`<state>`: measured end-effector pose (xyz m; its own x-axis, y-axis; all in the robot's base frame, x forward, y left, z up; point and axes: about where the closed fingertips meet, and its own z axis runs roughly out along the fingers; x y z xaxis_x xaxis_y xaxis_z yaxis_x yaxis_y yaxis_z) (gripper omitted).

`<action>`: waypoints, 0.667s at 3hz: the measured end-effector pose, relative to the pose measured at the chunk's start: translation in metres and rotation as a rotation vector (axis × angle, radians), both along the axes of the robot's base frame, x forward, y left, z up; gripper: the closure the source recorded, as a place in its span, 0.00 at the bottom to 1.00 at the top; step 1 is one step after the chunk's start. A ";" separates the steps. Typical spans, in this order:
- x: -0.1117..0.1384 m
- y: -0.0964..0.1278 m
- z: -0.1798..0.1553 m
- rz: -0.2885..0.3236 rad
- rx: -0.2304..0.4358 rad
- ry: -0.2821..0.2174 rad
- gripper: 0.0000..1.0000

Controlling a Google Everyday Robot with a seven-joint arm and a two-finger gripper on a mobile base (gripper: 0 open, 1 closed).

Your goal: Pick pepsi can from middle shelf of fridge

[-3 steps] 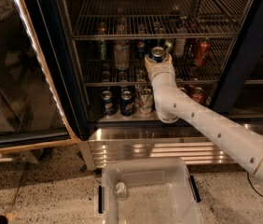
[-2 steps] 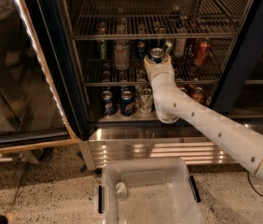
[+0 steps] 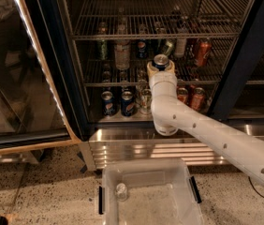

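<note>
One pepsi can (image 3: 160,60), silver top up, clamped in the claw (image 3: 161,65), before the middle shelf (image 3: 99,80)

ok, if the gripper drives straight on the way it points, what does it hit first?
The gripper is at the middle shelf with the pepsi can right at its tip, and that moves along with it. Behind it, likely the greenish can comes first; depth is unclear.

Our matt pale plastic gripper (image 3: 160,66), at twelve o'clock of the clear plastic bin (image 3: 143,163), clasps the glossy aluminium pepsi can (image 3: 160,60).
</note>
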<state>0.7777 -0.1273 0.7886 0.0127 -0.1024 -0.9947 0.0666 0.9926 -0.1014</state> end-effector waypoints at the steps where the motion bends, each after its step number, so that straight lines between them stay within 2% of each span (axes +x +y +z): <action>1: -0.021 -0.003 0.005 -0.046 -0.023 -0.007 1.00; 2: -0.045 -0.005 0.016 -0.088 -0.057 -0.033 1.00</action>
